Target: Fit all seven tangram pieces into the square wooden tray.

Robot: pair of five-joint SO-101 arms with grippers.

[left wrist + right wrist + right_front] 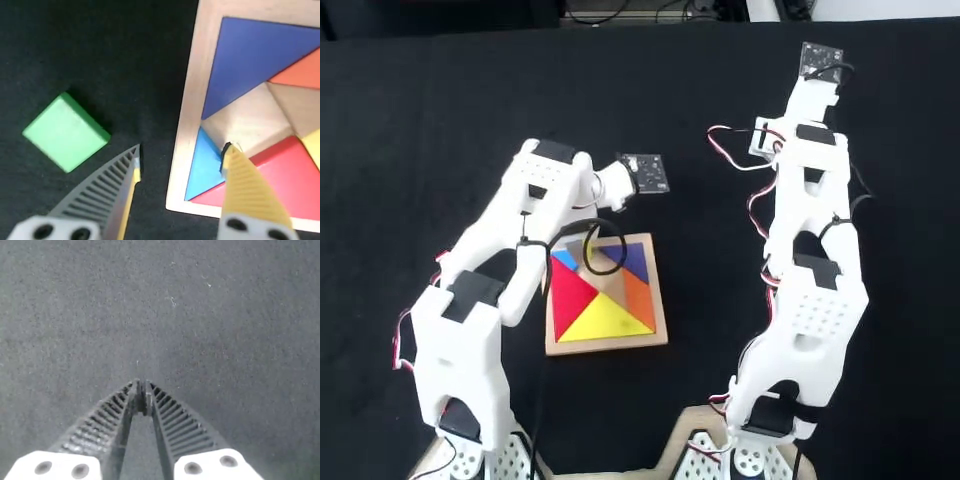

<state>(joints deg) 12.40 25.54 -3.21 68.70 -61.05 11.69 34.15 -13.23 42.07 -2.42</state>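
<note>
The square wooden tray point(607, 345) lies in the middle of the black cloth. It holds a red triangle point(570, 295), a yellow triangle point(605, 320), an orange piece point(638, 295), a dark blue triangle point(255, 55) and a small light blue triangle point(205, 167). Bare wood point(250, 122) shows in its centre. A green square point(65, 132) lies flat on the cloth just outside the tray's rim point(192, 75). My left gripper point(181, 157) is open and straddles that rim, with one fingertip point(227, 152) over the bare wood and the other over the cloth. My right gripper point(142, 390) is shut on nothing above bare cloth.
The left arm point(520, 230) leans over the tray's far left corner and hides the cloth beside it. The right arm point(810, 200) stretches toward the far right of the table, well away from the tray. Cables run along the table's back edge.
</note>
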